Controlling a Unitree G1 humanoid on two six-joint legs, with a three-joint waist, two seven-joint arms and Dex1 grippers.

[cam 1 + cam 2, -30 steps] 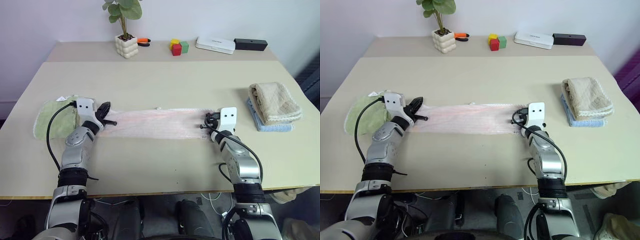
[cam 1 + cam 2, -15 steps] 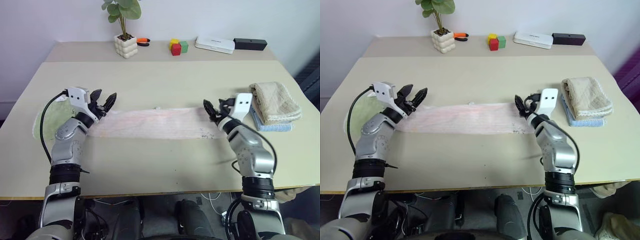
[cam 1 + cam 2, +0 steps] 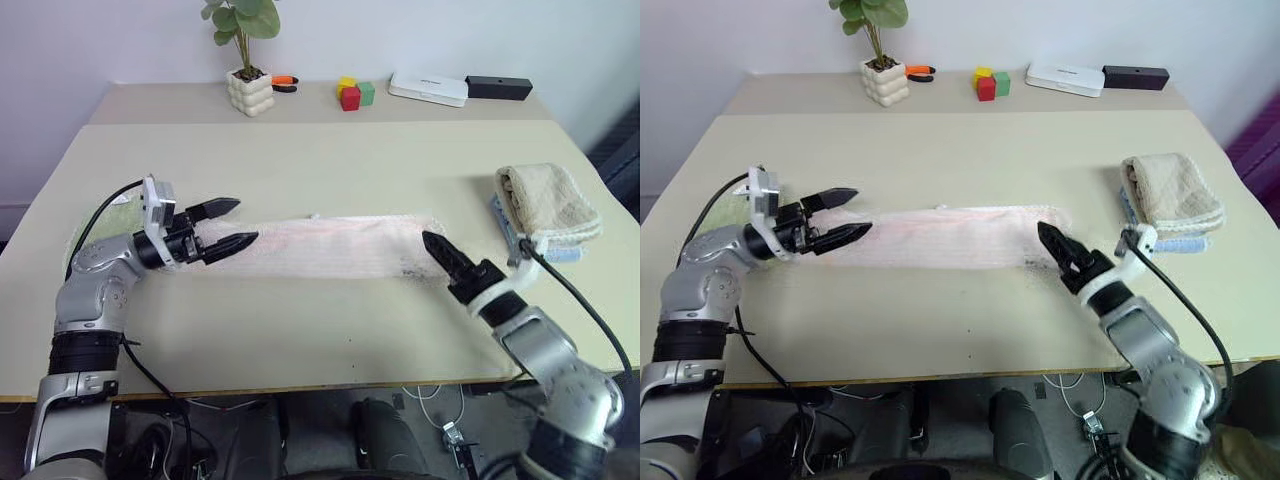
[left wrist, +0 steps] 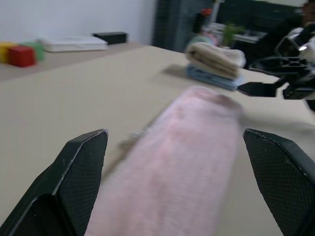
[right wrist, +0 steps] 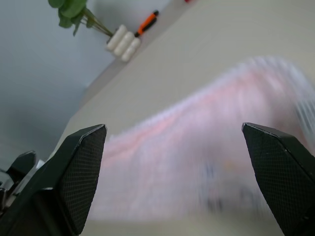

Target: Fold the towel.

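The towel [image 3: 335,245], pale pink and fluffy, lies flat across the middle of the desk [image 3: 330,160] as a long narrow strip running left to right. A small dark mark sits near its right end.

Left hand [image 3: 222,227]: fingers spread wide apart, nothing between them. It hovers at the towel's left end, pointing along the strip toward the right. In the left wrist view the towel [image 4: 182,172] stretches away between the two black fingers [image 4: 74,177], not gripped.

Right hand [image 3: 447,262]: at the towel's right end, near the marked corner, pointing toward the far left. In the right wrist view its fingers [image 5: 74,172] stand wide apart, with the towel [image 5: 197,167] lying beyond them, unheld.

Folded green towel [image 3: 100,235]: on the desk behind the left arm, partly hidden by it.

Folded beige towel [image 3: 548,203]: near the desk's right edge, stacked on a light blue cloth [image 3: 560,254], well apart from the pink towel's right end.

Far side, on a second desk surface: potted plant [image 3: 248,55] in a white bumpy pot, an orange-handled tool [image 3: 287,82] just beside it, yellow, red and green blocks [image 3: 354,94] clustered together, a flat white box [image 3: 428,89], and a black box [image 3: 499,88] next to it.
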